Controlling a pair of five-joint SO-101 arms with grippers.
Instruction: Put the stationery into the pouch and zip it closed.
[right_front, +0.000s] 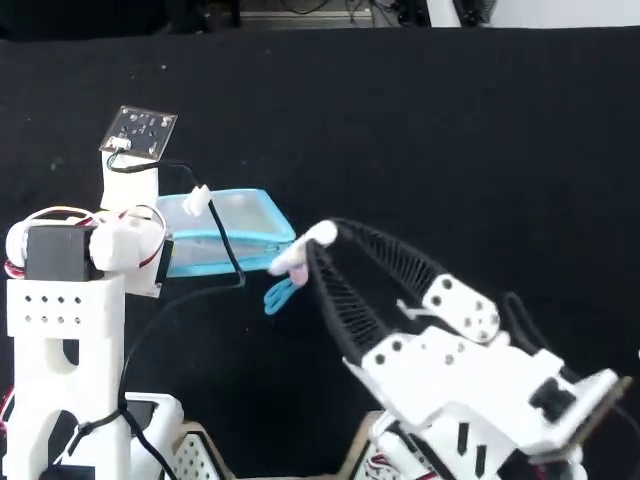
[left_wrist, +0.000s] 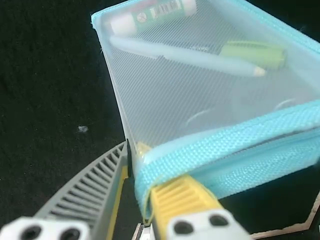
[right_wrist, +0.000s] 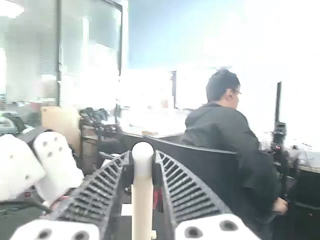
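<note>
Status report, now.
Left end effector shut on pouch corner. Right end effector shut on white stick, beside pouch. Inside: pen, glue stick.

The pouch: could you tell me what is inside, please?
Through the pouch mesh: a glue stick, a light blue pen and a green pen. The zipper band hides anything beneath it.

High above the near edge, a fixed camera looks down over the desk from behind both arms. The left wrist camera sits close above its claw on the pouch, also seen near left from overhead. The right wrist camera faces level past its claw and clamped white stick into the far room.
</note>
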